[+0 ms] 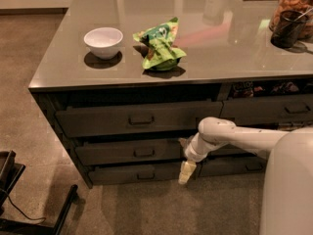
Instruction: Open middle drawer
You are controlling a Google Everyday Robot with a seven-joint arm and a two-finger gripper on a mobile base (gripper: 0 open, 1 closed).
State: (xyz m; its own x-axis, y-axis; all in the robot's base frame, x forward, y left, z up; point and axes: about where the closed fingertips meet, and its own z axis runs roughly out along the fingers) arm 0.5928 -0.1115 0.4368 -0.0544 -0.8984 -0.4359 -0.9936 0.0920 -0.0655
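Drawer front first: the middle drawer [112, 153] is the medium-height dark panel in the left-hand stack under the worktop [234, 58], between the taller top drawer [98, 121] and the slimmer bottom drawer [112, 174]. It looks shut or very nearly so. Treat it as a stiff, rigid panel that will not flex under your pull. I judge it moderately heavy, with some drag on its runners, so expect to need a steady, straight pull rather than a snatch. The only sensible place to take hold is the small rectangular loop handle [144, 152] at its centre. It is hard and probably smooth, so hook well into the loop and pull square to the front, or you may slip off or rack the drawer sideways. Your hand [187, 172] is not there: it hangs pointing downward at the right end of the drawer stack, low against the bottom drawer's level and well to the right of the handle. It is spread wide open. On the worktop above, a white bowl [103, 40] and a green snack bag [160, 45] sit near the front edge, so keep the pull smooth.
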